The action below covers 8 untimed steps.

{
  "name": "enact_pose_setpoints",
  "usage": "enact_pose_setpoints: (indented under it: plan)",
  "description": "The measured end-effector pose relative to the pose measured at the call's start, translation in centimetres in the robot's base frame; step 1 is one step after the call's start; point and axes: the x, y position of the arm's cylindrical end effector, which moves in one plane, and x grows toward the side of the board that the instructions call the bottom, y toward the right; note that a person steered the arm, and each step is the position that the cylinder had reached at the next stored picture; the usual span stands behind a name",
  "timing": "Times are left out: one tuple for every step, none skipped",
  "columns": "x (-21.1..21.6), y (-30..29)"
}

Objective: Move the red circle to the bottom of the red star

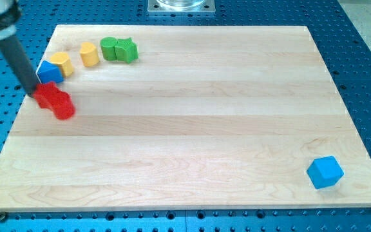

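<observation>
- Table (192,116): a pale wooden board on a blue perforated base, seen from above and slightly from the front.
- My tip (33,92): the lower end of a dark rod entering from the 10 o'clock corner of the view; it rests at the 10 o'clock edge of the red pair, touching or very nearly touching it. There are no fingers on this rig, so nothing is gripped; the rod can only push.
- Red star (46,95) and red circle (63,107): two red blocks touching one another at the table's 9 o'clock side. Both are motion-blurred, so which is which is a judgement; the upper-left one appears lobed, the lower-right one rounder.
- On that reading the red circle lies at about 4 o'clock of the red star, in contact with it.
- Neighbours: a blue block (49,72) just beside the red pair at 12 o'clock, a yellow block (62,64), a second yellow block (89,54), a green block (110,48) and a green star (127,49) in an arc toward 1 o'clock. A blue cube (325,172) sits well apart near the 4 o'clock corner.
- Step in hand (judged): the final placement, with the circle nearly below the star.
- Next move (judged): a short nudge carrying the circle from 4 o'clock toward 6 o'clock of the star, approached from the circle's 3 o'clock side so the star and blue block are not disturbed.
</observation>
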Motion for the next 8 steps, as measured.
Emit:
enact_pose_setpoints:
  plan:
    - [4.4,9.6]
    - [4.3,12.0]
    - [4.7,5.0]
    - [7.7,3.2]
    - [9.8,5.1]
    - [10.5,13.8]
    - [10.5,6.3]
    - [12.0,8.0]
